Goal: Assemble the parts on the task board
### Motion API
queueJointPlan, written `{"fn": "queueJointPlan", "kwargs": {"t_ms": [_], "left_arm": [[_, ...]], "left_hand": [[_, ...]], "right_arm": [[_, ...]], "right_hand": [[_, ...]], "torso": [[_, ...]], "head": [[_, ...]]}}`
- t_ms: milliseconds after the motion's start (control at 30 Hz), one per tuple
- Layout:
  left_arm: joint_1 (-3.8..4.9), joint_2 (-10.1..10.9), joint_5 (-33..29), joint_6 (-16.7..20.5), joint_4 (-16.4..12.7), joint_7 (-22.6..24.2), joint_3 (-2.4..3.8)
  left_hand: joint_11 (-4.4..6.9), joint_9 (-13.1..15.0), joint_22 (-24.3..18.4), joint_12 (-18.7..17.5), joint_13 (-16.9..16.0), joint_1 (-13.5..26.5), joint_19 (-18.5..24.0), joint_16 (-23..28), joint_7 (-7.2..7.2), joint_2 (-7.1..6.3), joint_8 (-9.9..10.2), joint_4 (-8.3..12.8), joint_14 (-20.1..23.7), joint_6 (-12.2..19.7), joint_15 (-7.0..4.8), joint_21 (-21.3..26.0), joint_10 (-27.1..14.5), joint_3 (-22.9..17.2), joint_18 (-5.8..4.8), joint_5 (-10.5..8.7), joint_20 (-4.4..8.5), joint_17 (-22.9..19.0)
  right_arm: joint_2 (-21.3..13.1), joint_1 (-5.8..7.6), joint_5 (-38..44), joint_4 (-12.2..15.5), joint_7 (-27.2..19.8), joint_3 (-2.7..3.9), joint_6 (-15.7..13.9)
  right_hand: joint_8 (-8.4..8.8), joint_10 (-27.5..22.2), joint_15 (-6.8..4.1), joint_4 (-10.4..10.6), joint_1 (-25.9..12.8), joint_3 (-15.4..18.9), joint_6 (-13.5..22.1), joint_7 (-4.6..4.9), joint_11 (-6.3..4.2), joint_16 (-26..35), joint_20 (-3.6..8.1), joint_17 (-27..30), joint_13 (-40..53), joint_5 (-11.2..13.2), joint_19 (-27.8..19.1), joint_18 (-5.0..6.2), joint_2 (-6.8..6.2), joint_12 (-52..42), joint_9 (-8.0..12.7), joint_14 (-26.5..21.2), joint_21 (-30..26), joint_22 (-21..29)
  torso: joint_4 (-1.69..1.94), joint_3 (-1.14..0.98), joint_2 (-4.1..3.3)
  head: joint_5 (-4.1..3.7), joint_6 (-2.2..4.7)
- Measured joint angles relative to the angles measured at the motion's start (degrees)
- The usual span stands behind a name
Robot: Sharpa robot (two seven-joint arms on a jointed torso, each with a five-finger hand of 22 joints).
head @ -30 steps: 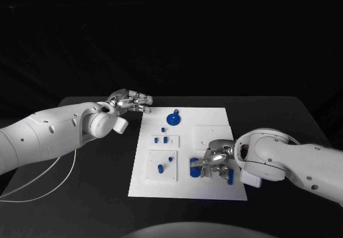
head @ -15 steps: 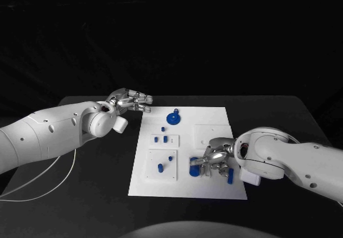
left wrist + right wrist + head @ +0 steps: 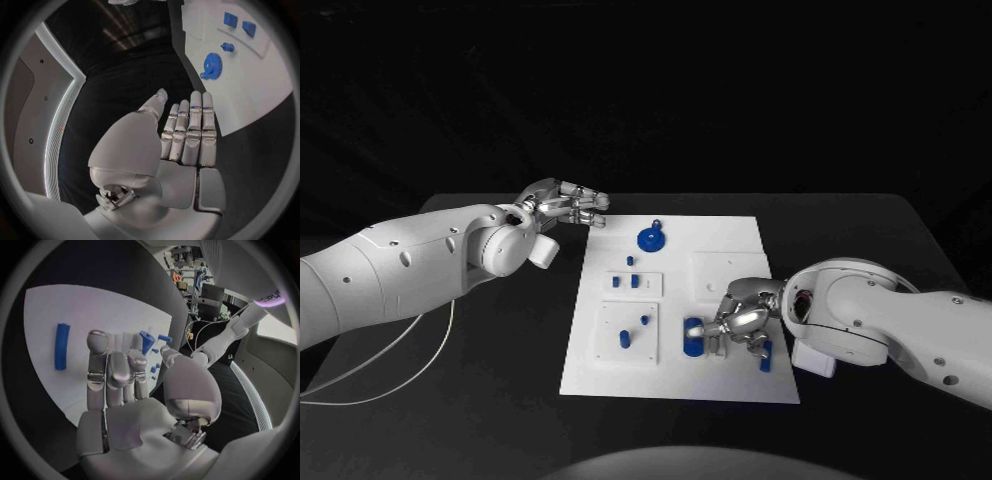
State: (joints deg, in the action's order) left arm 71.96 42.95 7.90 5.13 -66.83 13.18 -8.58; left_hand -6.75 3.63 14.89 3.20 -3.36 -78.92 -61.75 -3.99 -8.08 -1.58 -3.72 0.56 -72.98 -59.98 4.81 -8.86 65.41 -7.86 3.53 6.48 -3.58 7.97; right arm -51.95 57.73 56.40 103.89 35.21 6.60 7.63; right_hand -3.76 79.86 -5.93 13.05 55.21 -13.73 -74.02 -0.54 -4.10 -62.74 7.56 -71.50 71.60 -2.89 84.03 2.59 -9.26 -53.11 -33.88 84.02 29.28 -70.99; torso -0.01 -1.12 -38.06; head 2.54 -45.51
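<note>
Over on the left, the left hand [image 3: 564, 205] hangs above the black table [image 3: 473, 360] just off the board's [image 3: 733, 245] far left corner, fingers straight, side by side, holding nothing. On the board lie a blue gear [image 3: 649, 239], small blue parts [image 3: 630, 281] and a slot piece [image 3: 692, 337]. The right hand [image 3: 741, 322] hangs well up over the board's near right area beside a blue bar [image 3: 764, 356]; I cannot tell whether its bent fingers hold anything.

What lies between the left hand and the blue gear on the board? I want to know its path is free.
In the head view, only bare black table and the white task board's edge lie between the left hand and the blue gear.
</note>
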Motion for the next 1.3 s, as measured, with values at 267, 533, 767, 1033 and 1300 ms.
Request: {"fn": "queueJointPlan", "kwargs": {"t_ms": [267, 533, 767, 1033, 1300], "left_arm": [[0.00, -0.01, 0.02, 0.00, 0.02, -0.05, -0.01], [0.00, -0.03, 0.04, -0.02, 0.02, -0.07, -0.01], [0.00, -0.03, 0.05, -0.03, -0.01, -0.07, -0.02], [0.00, -0.01, 0.05, -0.04, -0.02, -0.07, -0.02], [0.00, 0.01, 0.06, -0.04, -0.04, -0.07, -0.02]], "left_hand": [[0.00, 0.00, 0.00, 0.00, 0.00, 0.00, 0.00, 0.00, 0.00, 0.00, 0.00, 0.00, 0.00, 0.00, 0.00, 0.00, 0.00, 0.00, 0.00, 0.00, 0.00, 0.00], [0.00, 0.00, 0.01, 0.00, 0.00, 0.00, 0.00, 0.00, 0.00, 0.00, 0.00, 0.00, 0.00, 0.00, 0.00, 0.00, 0.00, 0.00, 0.00, 0.00, 0.00, 0.02], [0.00, 0.00, 0.01, 0.00, 0.00, 0.00, 0.00, 0.00, 0.00, 0.00, 0.00, 0.00, 0.00, 0.00, 0.00, 0.00, 0.00, 0.00, 0.00, 0.00, 0.00, 0.04], [0.00, 0.00, 0.01, 0.00, 0.00, 0.00, 0.00, 0.00, 0.00, 0.00, 0.00, 0.00, 0.00, 0.00, 0.00, 0.00, 0.00, 0.00, 0.00, 0.00, 0.00, 0.03], [0.00, 0.00, 0.01, 0.00, 0.00, 0.00, 0.00, 0.00, 0.00, 0.00, 0.00, 0.00, 0.00, 0.00, 0.00, 0.00, 0.00, 0.00, 0.00, 0.00, 0.00, 0.03]], "right_arm": [[-0.57, 0.00, 0.00, 0.66, -0.63, 0.04, 1.64], [-0.44, -0.14, 0.09, 0.45, -0.67, 0.05, 3.37], [0.13, -0.34, 0.46, 0.04, -0.38, 0.05, 3.78], [0.85, -0.58, 1.22, -0.79, 0.40, 0.05, 3.22], [1.25, -0.79, 1.87, -1.35, 0.98, 0.05, 2.58]], "right_hand": [[0.00, 0.11, 0.01, -10.66, 5.10, 15.43, 0.00, 0.00, 0.11, 0.00, 0.00, 0.27, -0.20, -7.55, 0.00, 0.00, 7.52, 0.00, -0.66, 0.00, 0.34, -0.08], [0.00, 0.11, 0.01, -13.99, 7.99, 10.32, 0.00, 0.01, 0.11, 0.00, 0.00, 0.40, -0.43, -8.05, 0.00, 0.00, 6.54, -0.14, 0.30, 0.00, 0.34, -0.13], [0.00, 0.10, 0.01, -14.31, 7.87, 9.49, 0.00, 0.01, 0.11, 0.00, 0.00, 0.40, -0.43, -8.51, 0.00, 0.00, 6.66, -0.14, 0.51, -0.01, 0.34, -0.13], [0.00, 0.10, 0.02, -12.54, 4.76, 8.56, 0.01, 0.01, 0.11, 0.00, 0.00, 0.40, -0.43, -8.42, 0.00, 0.00, 10.29, -0.34, 0.17, -0.01, 0.34, -0.22], [0.00, 0.10, 0.02, -12.45, 3.20, 1.23, 0.01, 0.01, 0.11, -0.22, 0.00, 0.47, -0.48, -4.16, 0.00, 0.00, 8.99, -0.33, -1.58, -0.01, 0.34, -0.21]], "torso": [[0.00, 0.02, -0.01], [0.03, 0.07, -0.01], [0.10, 0.08, -0.02], [0.09, 0.08, -0.02], [0.06, 0.06, -0.02]], "head": [[-0.09, -0.08], [-0.18, -0.15], [-0.19, -0.23], [-0.19, -0.32], [-0.12, -0.35]]}}
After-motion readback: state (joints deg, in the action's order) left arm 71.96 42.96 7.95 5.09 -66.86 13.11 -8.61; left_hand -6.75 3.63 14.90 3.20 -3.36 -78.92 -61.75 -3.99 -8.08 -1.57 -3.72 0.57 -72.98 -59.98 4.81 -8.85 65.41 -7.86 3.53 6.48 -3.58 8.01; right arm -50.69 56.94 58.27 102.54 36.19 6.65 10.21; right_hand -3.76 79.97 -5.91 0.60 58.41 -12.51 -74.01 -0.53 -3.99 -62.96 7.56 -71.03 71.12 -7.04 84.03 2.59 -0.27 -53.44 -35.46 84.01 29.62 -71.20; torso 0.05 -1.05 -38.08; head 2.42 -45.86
